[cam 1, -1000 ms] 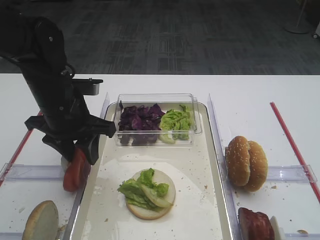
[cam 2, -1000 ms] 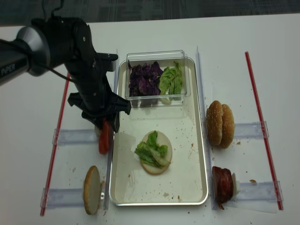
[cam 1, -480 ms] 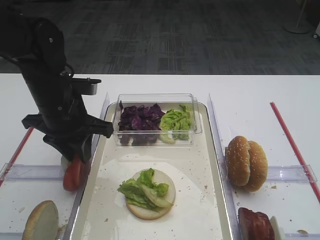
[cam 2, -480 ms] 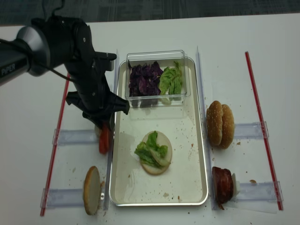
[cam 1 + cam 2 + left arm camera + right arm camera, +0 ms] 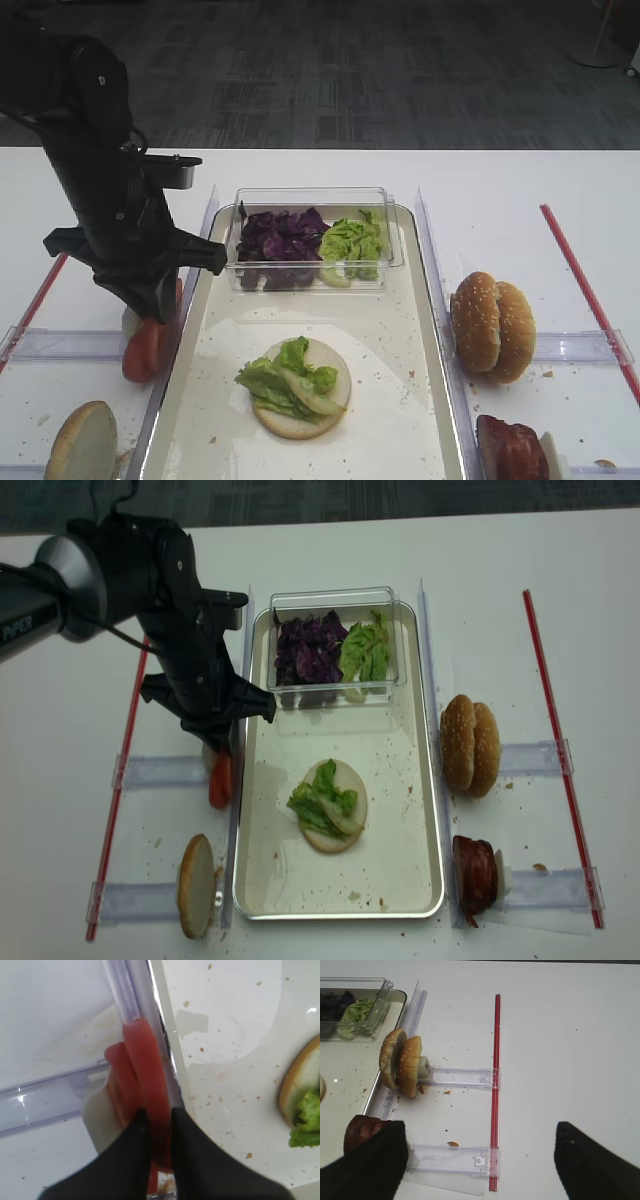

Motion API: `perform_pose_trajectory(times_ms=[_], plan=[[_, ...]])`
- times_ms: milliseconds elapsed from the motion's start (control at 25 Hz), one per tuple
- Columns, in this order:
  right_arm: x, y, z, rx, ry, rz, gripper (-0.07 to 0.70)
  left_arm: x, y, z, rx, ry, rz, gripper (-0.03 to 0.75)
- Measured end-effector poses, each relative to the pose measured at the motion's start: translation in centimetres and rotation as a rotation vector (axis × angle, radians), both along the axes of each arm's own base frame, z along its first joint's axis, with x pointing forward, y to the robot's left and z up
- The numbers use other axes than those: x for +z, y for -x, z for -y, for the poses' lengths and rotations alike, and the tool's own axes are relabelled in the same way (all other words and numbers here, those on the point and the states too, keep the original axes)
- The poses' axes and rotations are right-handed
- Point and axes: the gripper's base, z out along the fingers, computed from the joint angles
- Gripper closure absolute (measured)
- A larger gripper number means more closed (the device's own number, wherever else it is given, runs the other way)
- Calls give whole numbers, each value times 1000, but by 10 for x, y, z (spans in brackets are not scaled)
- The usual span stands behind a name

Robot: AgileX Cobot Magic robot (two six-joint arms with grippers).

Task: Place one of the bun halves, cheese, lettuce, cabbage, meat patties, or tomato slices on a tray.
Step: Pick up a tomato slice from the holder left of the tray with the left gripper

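Two tomato slices [image 5: 135, 1080] are seen standing by the tray's [image 5: 430, 330] left rim; one is pinched by the left tool [image 5: 156, 1125]. The right tool's [image 5: 475, 1160] fingers are spread.

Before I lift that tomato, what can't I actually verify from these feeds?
- How many tomato slices the left gripper pinches: left wrist view shows red slabs pressed together and the fingers cover their lower part.
- Same slices in exterior high: the arm hides their tops.
- Meat patties: cut off by the bottom edge.
- Right gripper: only the dark tips show, at the frame bottom.
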Motion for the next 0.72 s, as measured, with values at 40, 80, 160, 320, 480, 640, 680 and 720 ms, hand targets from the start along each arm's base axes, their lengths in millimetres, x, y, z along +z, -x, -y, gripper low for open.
perform_pose_trajectory(times_ms=[40, 80, 160, 320, 480, 640, 680, 720], plan=[[0, 0, 0, 0, 0, 0, 16, 0, 0, 0, 0, 0, 0, 642], [0, 0, 0, 0, 0, 0, 16, 0, 0, 0, 0, 0, 0, 653], [0, 0, 0, 0, 0, 0, 16, 0, 0, 0, 0, 1, 2, 665], [0, 0, 0, 0, 0, 0, 16, 0, 0, 0, 0, 1, 4, 669], [0, 0, 0, 0, 0, 0, 16, 0, 0, 0, 0, 1, 4, 671], [0, 0, 0, 0, 0, 0, 16, 0, 0, 0, 0, 0, 0, 671], [0, 0, 0, 0, 0, 0, 16, 1, 0, 0, 0, 0, -2, 671], [0, 0, 0, 0, 0, 0, 16, 2, -1, 0, -1, 0, 0, 671]])
